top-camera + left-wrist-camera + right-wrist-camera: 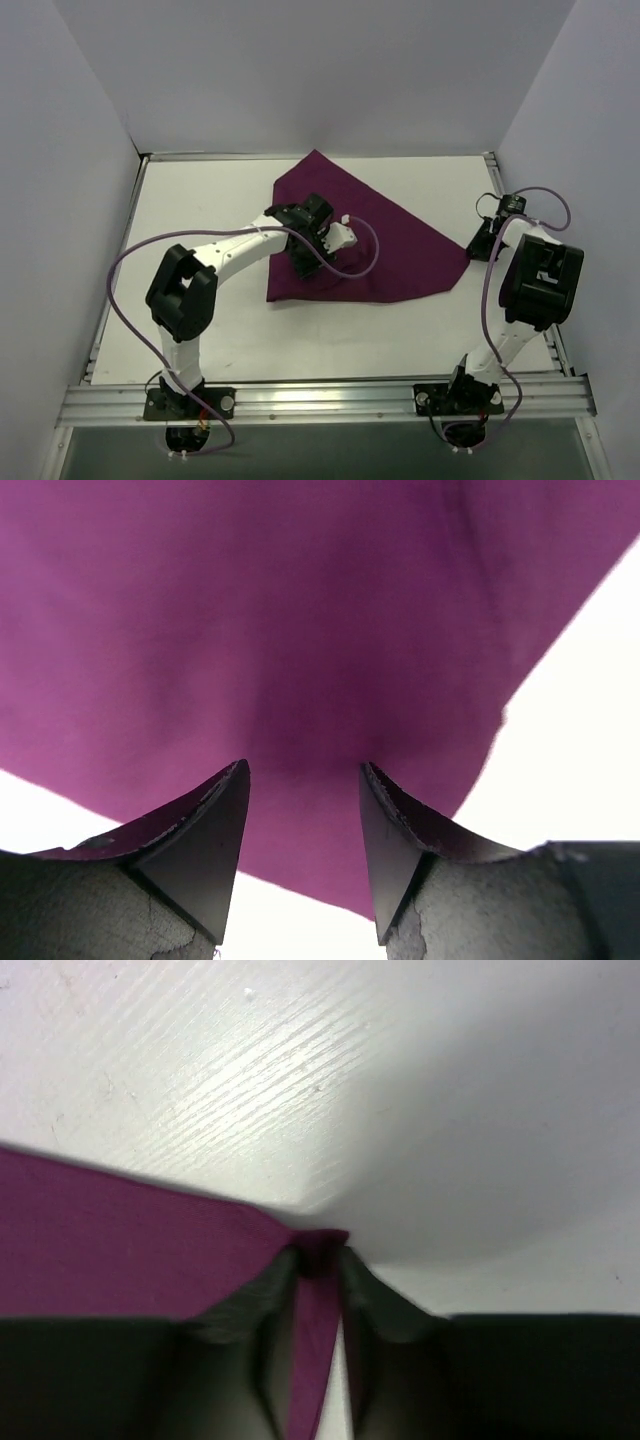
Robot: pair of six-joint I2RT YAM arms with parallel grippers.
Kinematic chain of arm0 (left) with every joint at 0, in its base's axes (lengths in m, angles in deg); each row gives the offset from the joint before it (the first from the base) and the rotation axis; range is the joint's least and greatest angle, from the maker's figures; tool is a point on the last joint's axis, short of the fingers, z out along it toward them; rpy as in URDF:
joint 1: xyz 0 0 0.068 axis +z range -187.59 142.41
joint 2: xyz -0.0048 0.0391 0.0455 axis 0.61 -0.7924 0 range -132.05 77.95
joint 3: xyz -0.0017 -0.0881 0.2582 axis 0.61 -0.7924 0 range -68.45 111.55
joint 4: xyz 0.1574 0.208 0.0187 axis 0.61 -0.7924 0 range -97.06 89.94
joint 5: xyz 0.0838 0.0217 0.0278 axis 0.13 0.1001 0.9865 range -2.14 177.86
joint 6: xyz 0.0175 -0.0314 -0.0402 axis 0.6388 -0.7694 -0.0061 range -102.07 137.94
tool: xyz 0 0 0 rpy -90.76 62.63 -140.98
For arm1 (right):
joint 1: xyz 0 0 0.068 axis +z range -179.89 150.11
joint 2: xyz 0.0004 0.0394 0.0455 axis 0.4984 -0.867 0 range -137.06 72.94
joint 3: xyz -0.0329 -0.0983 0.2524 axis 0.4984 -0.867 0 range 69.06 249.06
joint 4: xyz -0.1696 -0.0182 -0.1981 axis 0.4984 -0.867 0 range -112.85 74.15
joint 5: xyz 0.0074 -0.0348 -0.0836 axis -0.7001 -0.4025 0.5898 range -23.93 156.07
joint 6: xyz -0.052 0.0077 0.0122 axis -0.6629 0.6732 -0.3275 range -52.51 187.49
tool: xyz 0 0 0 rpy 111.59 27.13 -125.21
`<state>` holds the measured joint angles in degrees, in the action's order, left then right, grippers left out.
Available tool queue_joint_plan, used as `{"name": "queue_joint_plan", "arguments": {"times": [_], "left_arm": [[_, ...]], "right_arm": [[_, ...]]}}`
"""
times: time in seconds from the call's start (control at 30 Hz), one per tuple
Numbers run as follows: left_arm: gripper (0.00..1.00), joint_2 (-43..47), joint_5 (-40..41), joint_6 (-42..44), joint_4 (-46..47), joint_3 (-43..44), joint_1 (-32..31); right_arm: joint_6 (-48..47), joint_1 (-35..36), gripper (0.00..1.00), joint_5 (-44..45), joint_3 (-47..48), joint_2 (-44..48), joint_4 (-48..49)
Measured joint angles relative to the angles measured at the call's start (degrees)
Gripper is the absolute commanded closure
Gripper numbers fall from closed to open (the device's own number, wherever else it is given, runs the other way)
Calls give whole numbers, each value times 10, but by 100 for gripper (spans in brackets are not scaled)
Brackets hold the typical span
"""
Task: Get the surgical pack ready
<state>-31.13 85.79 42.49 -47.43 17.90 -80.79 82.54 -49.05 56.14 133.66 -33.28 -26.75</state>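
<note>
The purple cloth (390,235) is lying on the table (300,340), the right gripper (318,1255) pinching its right corner, the left gripper (303,772) hanging spread above it — any hard tug is risking the corner slipping out or the fold dragging askew.

White tabletop (200,200), faint wood grain. One dark purple cloth (400,250) lies on it, spread from centre toward 3 o'clock; corners point at 12 and 3 o'clock.
</note>
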Motion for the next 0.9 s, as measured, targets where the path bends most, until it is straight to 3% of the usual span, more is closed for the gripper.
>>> {"name": "queue_joint_plan", "arguments": {"times": [0.07, 0.3, 0.47, 0.63, 0.9], "left_arm": [[43, 0, -5, -6, -7, 14, 14], [43, 0, -41, -35, -39, 75, 87], [43, 1, -69, -66, -45, 89, 156], [43, 1, -50, -86, -39, 73, 215], [43, 1, -42, -97, -33, 61, 237]], "right_arm": [[3, -5, 100, -7, -18, 9, 22], [9, -7, 100, -28, -27, 13, 37], [0, 17, 100, -36, -25, 33, -18], [0, 90, 100, -49, 16, 86, -72], [49, 262, 100, -89, 53, 143, -87]]}}
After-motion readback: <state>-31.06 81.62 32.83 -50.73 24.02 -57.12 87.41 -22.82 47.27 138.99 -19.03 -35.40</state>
